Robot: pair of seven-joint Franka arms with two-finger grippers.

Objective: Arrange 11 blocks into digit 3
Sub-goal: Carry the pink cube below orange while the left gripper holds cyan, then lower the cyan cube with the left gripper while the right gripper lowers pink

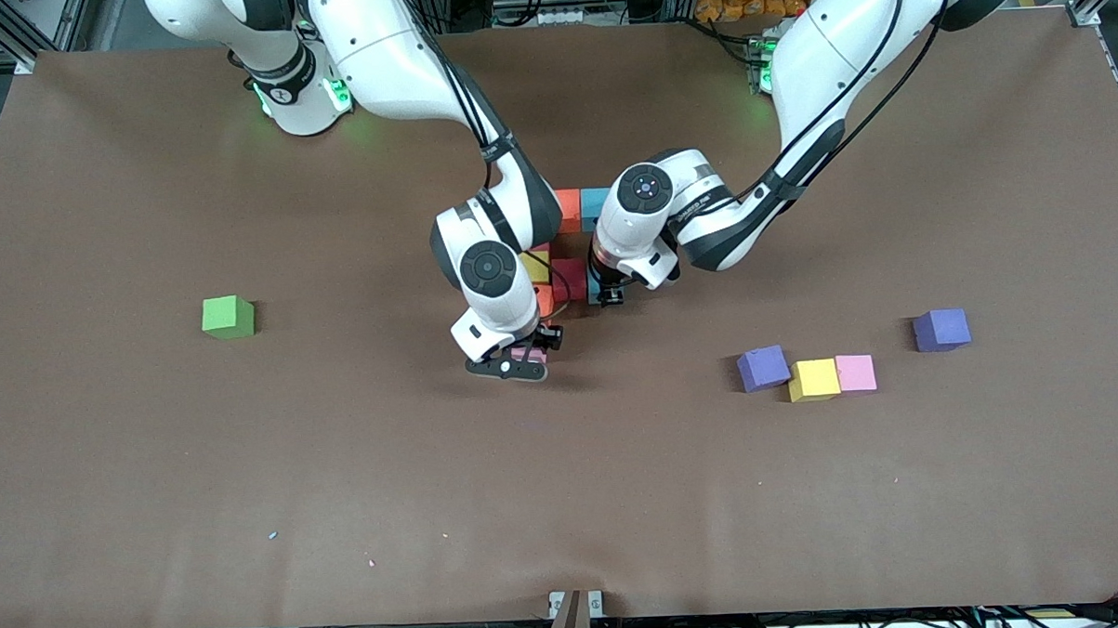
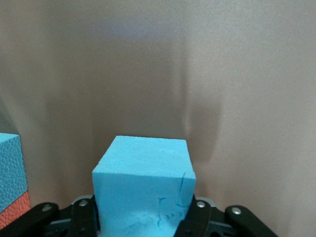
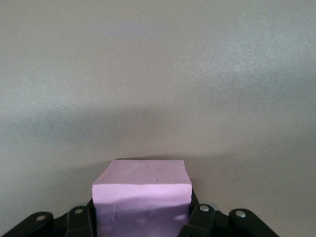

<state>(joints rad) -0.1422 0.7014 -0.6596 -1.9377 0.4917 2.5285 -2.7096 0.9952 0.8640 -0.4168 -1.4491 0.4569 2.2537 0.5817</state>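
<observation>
Your left gripper (image 2: pixel 143 224) is clamped on a light blue block (image 2: pixel 143 190) at the half-built digit 3 (image 1: pixel 566 253). Your right gripper (image 3: pixel 140 222) clamps a pink block (image 3: pixel 142 197) near its front edge. Both wrists are crowded; one may knock the placed cubes.

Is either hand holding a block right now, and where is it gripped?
Both. The left hand clamps a light blue block by two opposite sides; the right hand clamps a pink block likewise.

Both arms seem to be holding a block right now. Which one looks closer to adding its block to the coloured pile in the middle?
Probably the left. Its claw, shut on a light blue block, sits right against the block figure. The right claw, shut on a pink block, sits a little apart from the figure, nearer the front camera.
</observation>
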